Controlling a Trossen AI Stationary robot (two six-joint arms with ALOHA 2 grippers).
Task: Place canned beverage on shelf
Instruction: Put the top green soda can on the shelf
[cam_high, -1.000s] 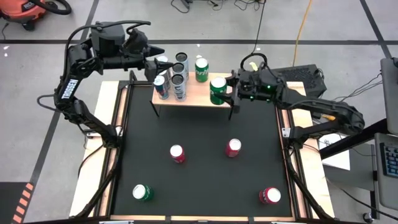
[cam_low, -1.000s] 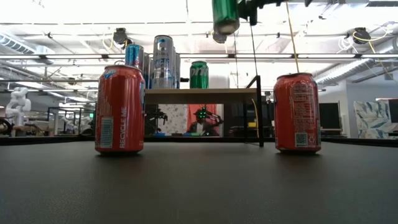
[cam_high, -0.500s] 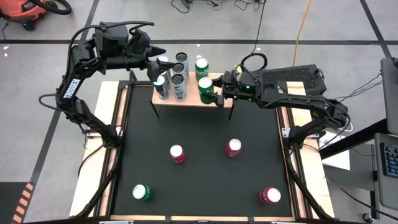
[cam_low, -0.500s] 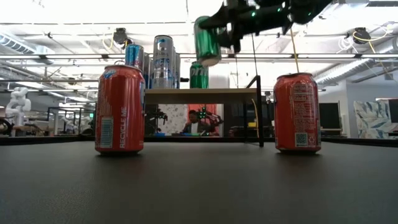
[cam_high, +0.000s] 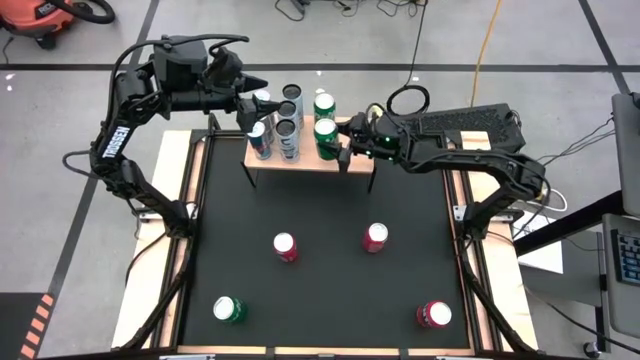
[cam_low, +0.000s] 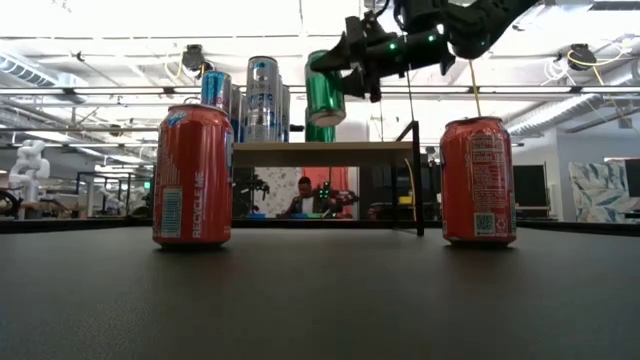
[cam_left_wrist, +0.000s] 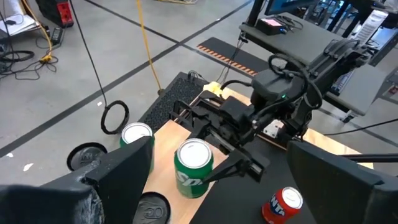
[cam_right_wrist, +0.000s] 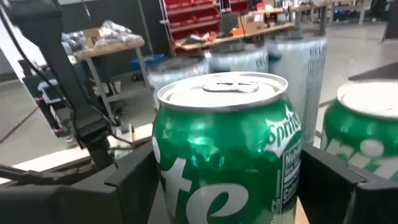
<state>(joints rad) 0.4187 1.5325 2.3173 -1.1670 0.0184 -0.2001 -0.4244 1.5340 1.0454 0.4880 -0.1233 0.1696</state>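
Here's the green can (cam_high: 326, 135), shiny green body with white lettering and a silver pull-tab top, upright and hanging just above the shelf (cam_high: 345, 155), a small light-wood board on thin black legs at the far end of the black bench (cam_high: 320, 290). The right pincer (cam_high: 340, 148) has it clamped from the side, fingers spread to the can's width and pressed against its body. It sits just in front of a second green can (cam_high: 324, 104) already standing on the board, with silver cans (cam_high: 288, 130) and a blue can (cam_high: 258, 138) alongside. The left pincer (cam_high: 252, 100) hovers at the shelf's far left corner, fingers spread wide, gripping nothing. Down on the bench: 3 red cans (cam_high: 285, 246) and 1 green.
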